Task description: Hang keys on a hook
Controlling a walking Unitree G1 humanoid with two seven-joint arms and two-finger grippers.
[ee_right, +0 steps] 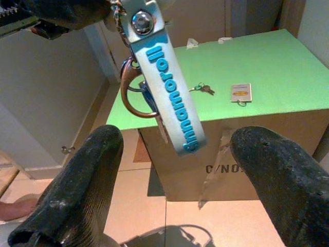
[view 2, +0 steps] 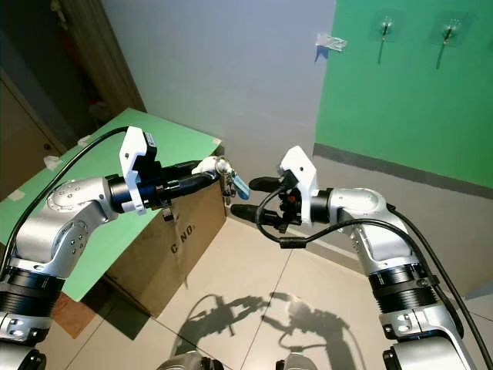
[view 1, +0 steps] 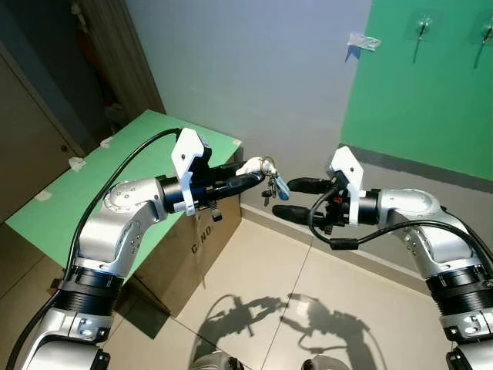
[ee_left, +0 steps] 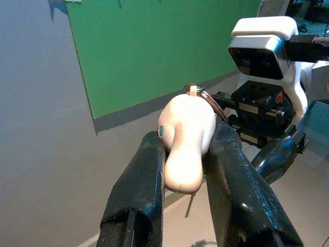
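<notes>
Left jaws (view 1: 262, 173) clamp keys (view 1: 269, 185); right jaws (view 1: 291, 199) apart; green-topped box (view 1: 115, 173), tiled floor (view 1: 254, 285).

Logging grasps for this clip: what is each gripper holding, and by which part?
The left gripper clamps the key bunch by its white fob; ring, keys and blue strap dangle free. The right gripper, jaws open, holds nothing.

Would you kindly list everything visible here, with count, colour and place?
Keychain: one, white charm with a blue strap and keys, held between the two grippers.
Wall hooks: two, clear, on the green wall panel ahead.
Cardboard box: one, brown with a green top, at the robot's left.
Small keys: one bunch, on the box top.
Card: one, white, on the box top.
Left gripper: shut on the charm.
Right gripper: open, facing the keychain.
</notes>
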